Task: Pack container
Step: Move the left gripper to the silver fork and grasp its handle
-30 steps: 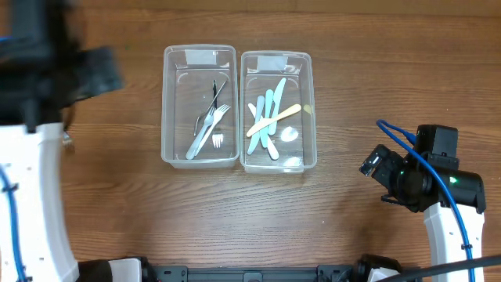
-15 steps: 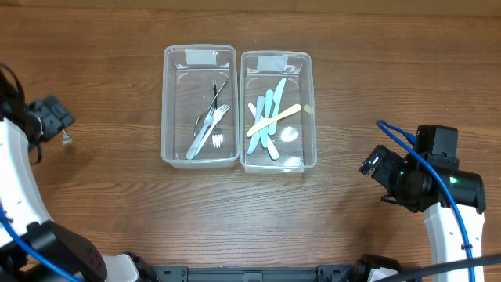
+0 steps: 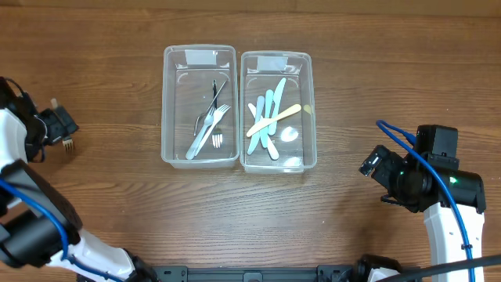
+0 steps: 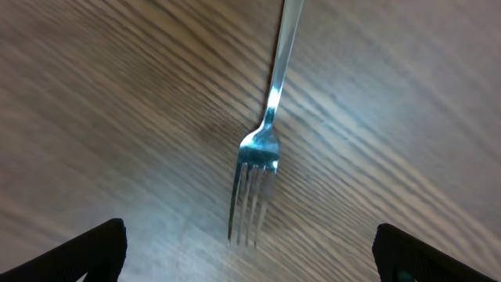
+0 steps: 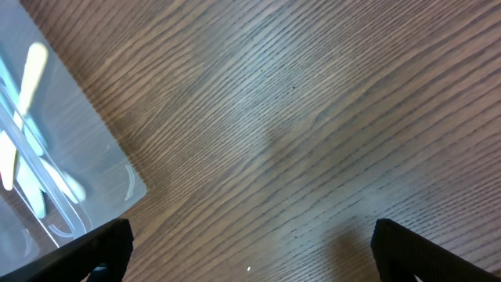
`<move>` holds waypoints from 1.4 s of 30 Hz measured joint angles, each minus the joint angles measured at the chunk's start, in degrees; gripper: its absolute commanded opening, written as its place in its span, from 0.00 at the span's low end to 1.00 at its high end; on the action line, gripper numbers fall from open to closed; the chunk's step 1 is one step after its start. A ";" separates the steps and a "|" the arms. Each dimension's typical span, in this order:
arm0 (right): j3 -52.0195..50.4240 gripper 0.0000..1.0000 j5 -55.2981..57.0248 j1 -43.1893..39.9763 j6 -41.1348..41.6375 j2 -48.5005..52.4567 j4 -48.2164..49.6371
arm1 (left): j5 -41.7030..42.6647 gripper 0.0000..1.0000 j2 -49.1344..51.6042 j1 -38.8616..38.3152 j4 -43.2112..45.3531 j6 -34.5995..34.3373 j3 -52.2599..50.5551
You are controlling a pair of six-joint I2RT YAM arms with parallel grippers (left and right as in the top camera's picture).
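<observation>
A lone silver metal fork (image 4: 262, 149) lay flat on the brown wooden table (image 3: 117, 211) at the far left edge of the overhead frame, well apart from the two boxes it was meant to join. The left gripper (image 4: 249, 251) hung directly over it. Its fingers were spread wide at the bottom corners of the wrist view, the tines pointed toward them and nothing was grasped.

At upper centre stood two clear rectangular plastic containers, side by side and touching. The left-hand container (image 3: 167, 102) held a small heap of metal cutlery (image 3: 205, 129), and the right-hand container (image 3: 313, 102) held pale blue and cream plastic utensils (image 3: 266, 117).

Packing appeared nearly complete, since the fork was the only loose piece in view. It probably belonged with the other metal pieces. What seemed left was to pick it up, carry it across and drop it in.

The right gripper (image 5: 249, 254) waited at the lower right, its fingers likewise parted over bare wood, with a corner of the right-hand container just inside its wrist view. A blue cable (image 3: 399, 137) looped above that arm. Bare wood lay between the fork and the boxes. The likely trouble was the fork's thin, flat profile against the tabletop.
</observation>
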 measured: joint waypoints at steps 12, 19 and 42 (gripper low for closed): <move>0.00 1.00 -0.02 0.02 -0.02 0.00 -0.02 | -0.02 1.00 7.34 -0.02 7.80 3.89 4.04; 0.00 1.00 0.00 0.02 -0.02 0.00 -0.04 | -0.02 1.00 12.26 -0.79 9.90 4.61 4.52; 0.00 1.00 0.00 0.00 0.00 0.00 0.02 | -0.90 0.34 13.33 -1.20 7.98 6.01 5.27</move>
